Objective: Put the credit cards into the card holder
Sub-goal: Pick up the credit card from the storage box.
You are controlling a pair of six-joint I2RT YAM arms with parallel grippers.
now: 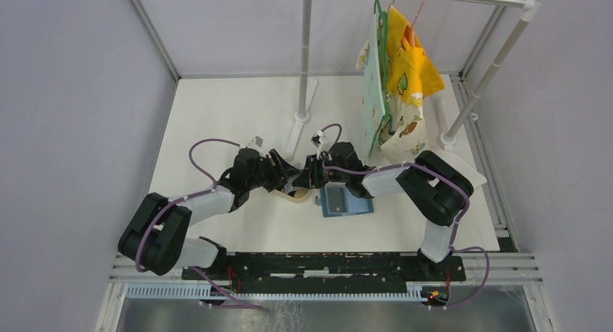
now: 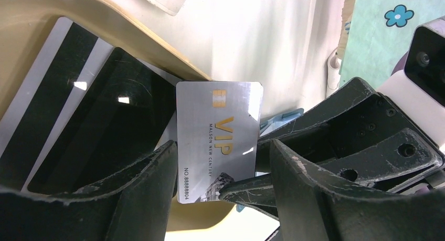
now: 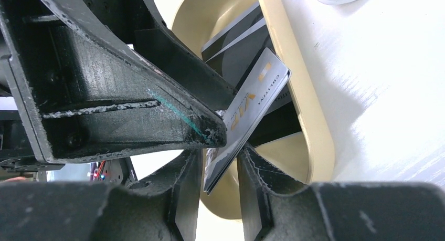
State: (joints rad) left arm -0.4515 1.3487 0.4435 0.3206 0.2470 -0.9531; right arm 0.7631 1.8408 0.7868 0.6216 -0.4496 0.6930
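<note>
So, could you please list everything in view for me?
silver card: one, silver with gold print, over the tray
other cards: at least two, dark and grey, in the tray
tray: one, tan, mid-table
wallet: one, teal-blue, right of the tray
rack: one, pale metal, at the back
cloths: at least two, yellow and green, hanging on the rack
table: one, white
left gripper: black, open around the silver card
right gripper: black, part open around the silver card

silver card [image 2: 218, 136]: gold VIP lettering, gold chip. other cards [image 2: 99, 131]: glossy black, one with grey band. tray [image 2: 141, 36] tan. card holder [image 1: 359, 206] teal-blue. worktop [image 1: 217, 115] white. hanging cloth [image 1: 416, 68] yellow, green print.
</note>
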